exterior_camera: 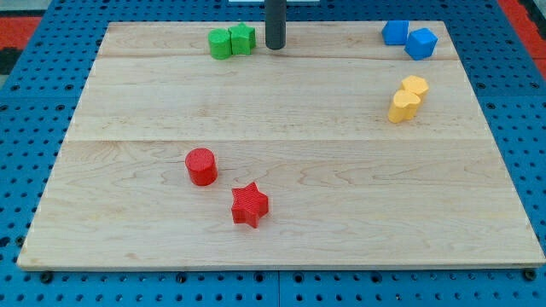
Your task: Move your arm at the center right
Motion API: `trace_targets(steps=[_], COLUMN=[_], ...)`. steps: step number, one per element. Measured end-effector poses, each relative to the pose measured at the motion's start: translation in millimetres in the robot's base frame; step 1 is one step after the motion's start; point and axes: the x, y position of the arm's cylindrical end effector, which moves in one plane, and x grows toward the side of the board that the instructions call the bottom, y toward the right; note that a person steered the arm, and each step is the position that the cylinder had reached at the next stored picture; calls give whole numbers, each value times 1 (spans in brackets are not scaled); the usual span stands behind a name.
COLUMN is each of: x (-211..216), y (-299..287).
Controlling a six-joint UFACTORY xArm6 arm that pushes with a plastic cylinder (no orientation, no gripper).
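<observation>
Currently my tip (275,47), the end of a stiff dark rod, sits at the desk's top edge, just beside the green plastic star block (242,38) and the green plastic cylinder block (221,43). No end effector with jaws shows: nothing to spread or pinch. Nothing needs taking hold of; the rod should slide freely. The yellow plastic blocks (408,98), light and easily nudged, stand near the right edge on the way to its centre.

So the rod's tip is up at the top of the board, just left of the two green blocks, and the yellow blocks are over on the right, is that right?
Not quite. In the camera view, my tip is at the view's top, but just right of the two green blocks, not left of them. The yellow blocks are indeed on the view's right.
</observation>
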Motion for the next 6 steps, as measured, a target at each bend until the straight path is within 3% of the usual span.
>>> trace_targets(steps=[2,3,4,5,6], x=[3,71,185,214,116], y=[-4,44,135,257,304])
